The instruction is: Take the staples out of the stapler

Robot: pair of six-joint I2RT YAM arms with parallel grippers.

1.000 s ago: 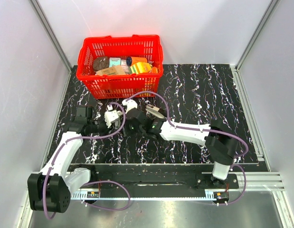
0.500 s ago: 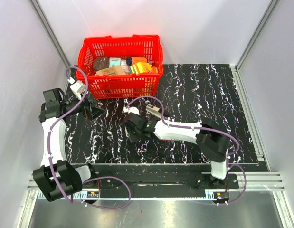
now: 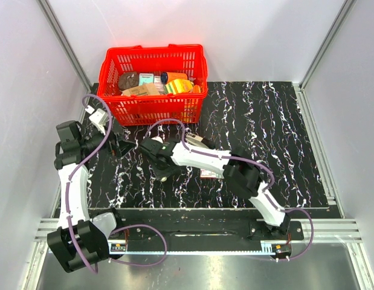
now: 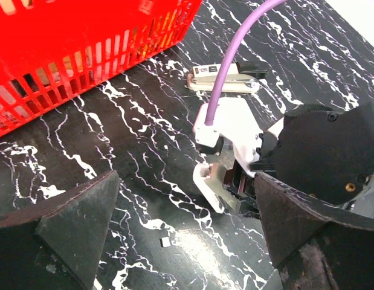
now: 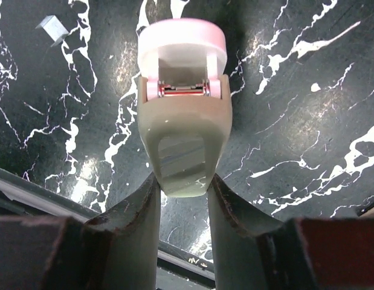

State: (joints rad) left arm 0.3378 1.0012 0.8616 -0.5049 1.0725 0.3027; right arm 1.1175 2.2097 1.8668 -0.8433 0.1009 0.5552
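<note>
Top external: stapler [image 3: 197, 141] grasped in right hand [image 3: 162, 166]. Right hand clenched on opened beige stapler [image 5: 183, 139]; left hand [image 3: 116, 145] released, spread wide.

Black white-veined table [image 3: 265, 133], red basket [image 3: 151, 109] at back left (well filled), small red-and-white box [image 3: 209, 173] mid-table, tiny silver scrap [image 4: 165, 242].

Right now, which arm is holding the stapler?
The right: the left gripper is open, empty and faces the stapler; the right gripper is shut on the stapler.
</note>
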